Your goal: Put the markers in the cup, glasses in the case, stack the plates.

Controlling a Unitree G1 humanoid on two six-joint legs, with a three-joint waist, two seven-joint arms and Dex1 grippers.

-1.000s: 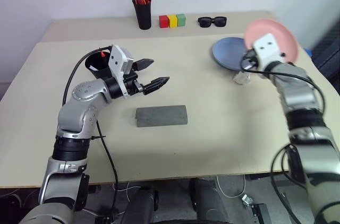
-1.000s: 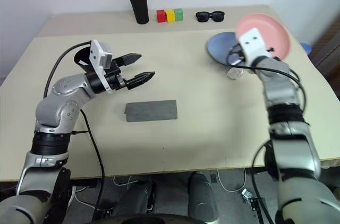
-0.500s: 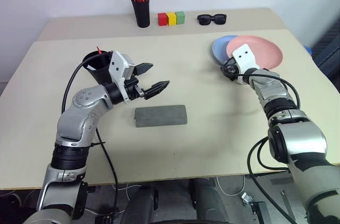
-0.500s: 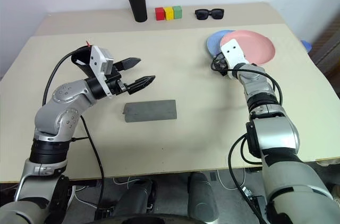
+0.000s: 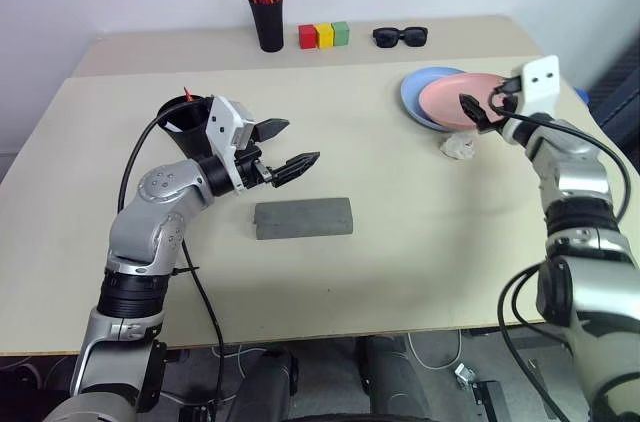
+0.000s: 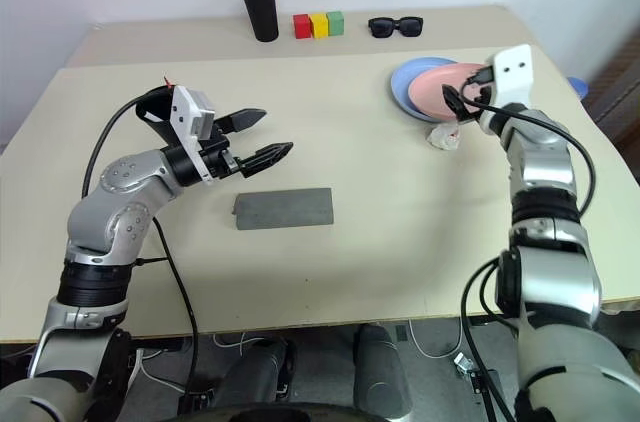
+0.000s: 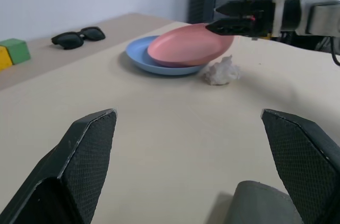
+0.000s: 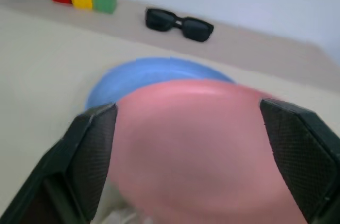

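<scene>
Pink plate [image 5: 462, 98] lay stacked on the blue plate [image 5: 415, 94] near the table's [image 5: 400, 272] far right corner, a crumpled white scrap [image 5: 458, 147] just beside them. Right end effector [image 5: 481, 107] hung over the pink plate's near rim, fingers spread, gripping nothing. Left end effector [image 5: 283, 147] hovered wide open and empty above the closed grey case [image 5: 303, 218] at mid-table. Black cup [image 5: 186, 124] stood behind the left arm, toward the left edge, a red tip showing at its rim.
</scene>
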